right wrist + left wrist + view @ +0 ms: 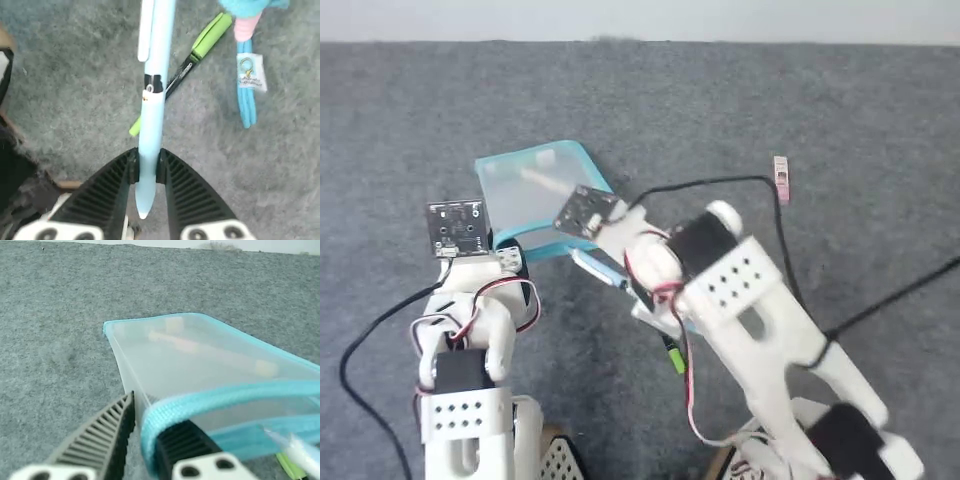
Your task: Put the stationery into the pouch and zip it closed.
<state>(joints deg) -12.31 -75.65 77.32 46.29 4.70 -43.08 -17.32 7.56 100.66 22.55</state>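
A pale blue pen (152, 95) is being clenched by the right pincer (147, 161) over a green marker (207, 37) on the desk (820, 100). The pouch (200, 355) is being gripped at its open zip edge by the left pincer (141, 410), and a pink clip (781, 178) is being left farther off.
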